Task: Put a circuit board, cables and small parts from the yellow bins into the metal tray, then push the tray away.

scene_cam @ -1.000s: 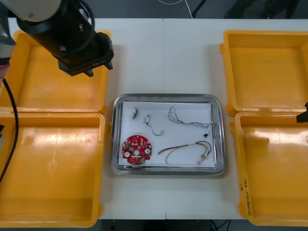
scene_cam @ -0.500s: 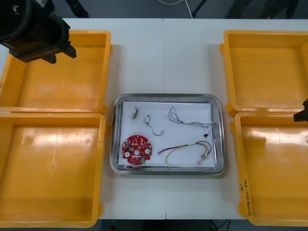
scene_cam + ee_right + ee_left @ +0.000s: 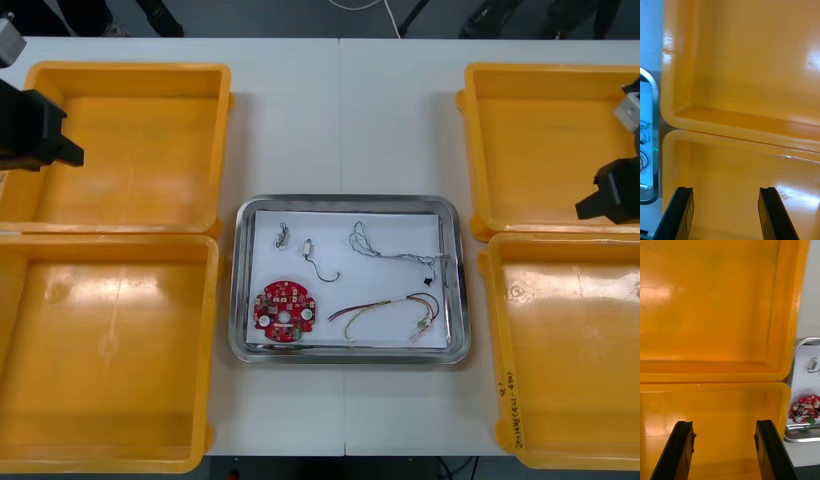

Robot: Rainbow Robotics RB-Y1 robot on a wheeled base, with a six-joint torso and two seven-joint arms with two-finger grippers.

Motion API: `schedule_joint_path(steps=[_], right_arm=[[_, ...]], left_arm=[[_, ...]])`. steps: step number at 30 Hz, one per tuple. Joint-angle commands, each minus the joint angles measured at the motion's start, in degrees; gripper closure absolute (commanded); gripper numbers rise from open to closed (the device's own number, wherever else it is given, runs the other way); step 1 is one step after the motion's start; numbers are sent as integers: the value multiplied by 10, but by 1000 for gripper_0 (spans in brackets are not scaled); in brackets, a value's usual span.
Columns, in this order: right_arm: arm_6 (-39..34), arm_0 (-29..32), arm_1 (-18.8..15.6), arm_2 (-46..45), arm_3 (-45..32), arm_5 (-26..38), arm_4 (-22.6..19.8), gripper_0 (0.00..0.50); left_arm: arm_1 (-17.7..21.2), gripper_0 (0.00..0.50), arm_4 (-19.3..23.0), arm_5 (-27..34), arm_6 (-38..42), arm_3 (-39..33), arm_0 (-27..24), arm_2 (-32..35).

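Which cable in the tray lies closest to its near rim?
The red and yellow cable, right of the round red circuit board; the other two lie farther back.

A short line of dark handwritten characters [image 3: 506,392] runs along the rim of the near right yellow bin [image 3: 560,458], on the side toward the middle of the worktop [image 3: 340,120]. They are too small to make out, so no text can be read.
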Motion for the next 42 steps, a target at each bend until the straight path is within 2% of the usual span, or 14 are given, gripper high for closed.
schedule_joint_path(steps=[1,7,14,24,27,35,42], right_arm=[[15,-69,-25,81,-29,0,-13,0],[22,-123,-20,180,-52,-15,-23,0],[30,-166,15,269,-74,-18,-30,0],[48,-204,44,384,-97,-43,-27,0],[57,-213,54,418,-108,-57,-13,0],[69,-219,81,526,-160,-65,81,0],[84,-219,86,611,-164,-105,119,0]], left_arm=[[42,23,9,3,-36,-41,60,43],[52,23,9,3,-46,-72,124,80],[61,22,9,3,-61,-100,187,111],[63,23,10,3,-78,-117,238,121],[62,23,13,3,-83,-120,240,120],[62,23,18,3,-84,-120,240,120],[62,23,18,3,-84,-120,240,120]])
